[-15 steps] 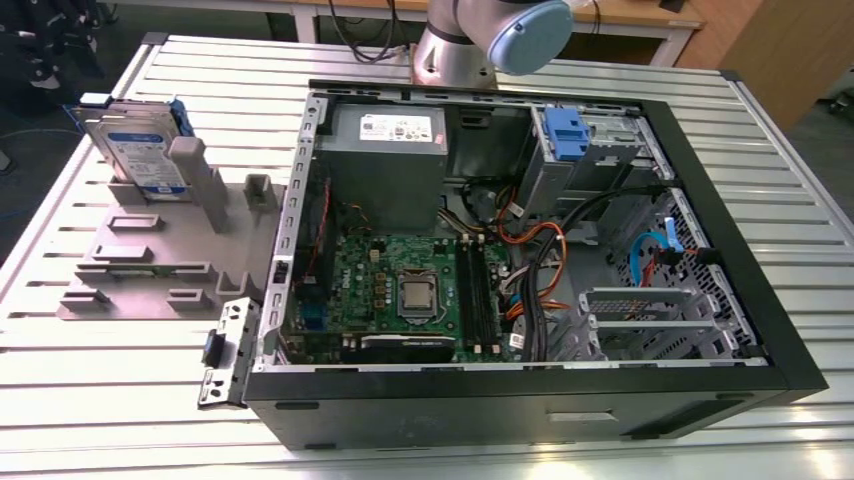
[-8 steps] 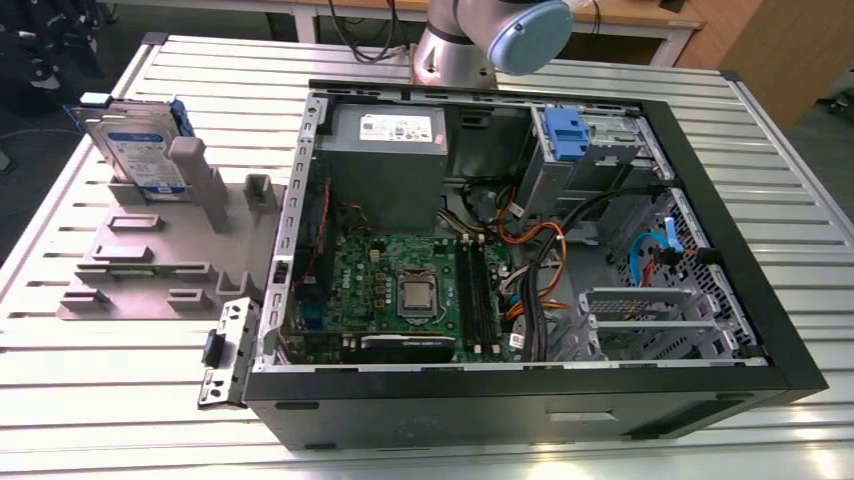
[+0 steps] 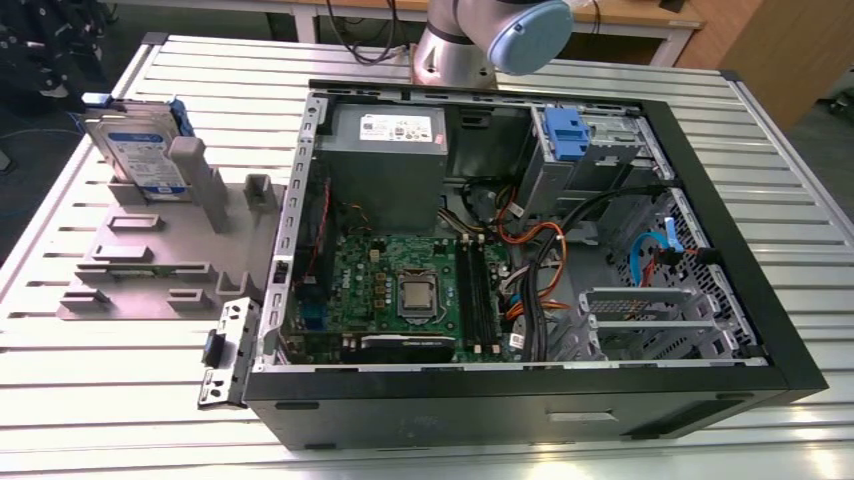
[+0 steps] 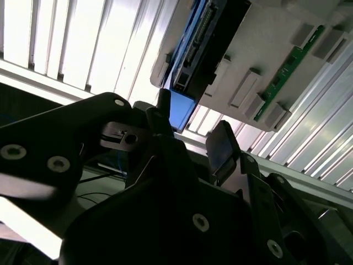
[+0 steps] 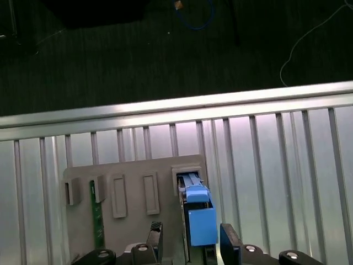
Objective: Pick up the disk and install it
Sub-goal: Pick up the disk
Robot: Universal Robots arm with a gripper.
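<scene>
The disk [image 3: 140, 150] stands on edge in a slot of the grey holder [image 3: 147, 255] at the exterior view's left, beside the open computer case [image 3: 534, 390]. In the first wrist view its blue rail [image 5: 199, 218] points up between my two dark fingers [image 5: 156, 236]. My gripper [image 5: 193, 238] is open and not yet around the disk. In the second wrist view the gripper [image 4: 194, 132] hangs just off the disk's blue end [image 4: 182, 107].
The silver cage with a blue latch [image 3: 566, 135] sits at the case's far corner, next to the grey power-supply box [image 3: 387, 150]. Cables [image 3: 534, 260] cross the motherboard [image 3: 400, 285]. A green memory stick [image 5: 97, 221] stands in the holder. The slatted table's edge [image 5: 176, 107] is close by.
</scene>
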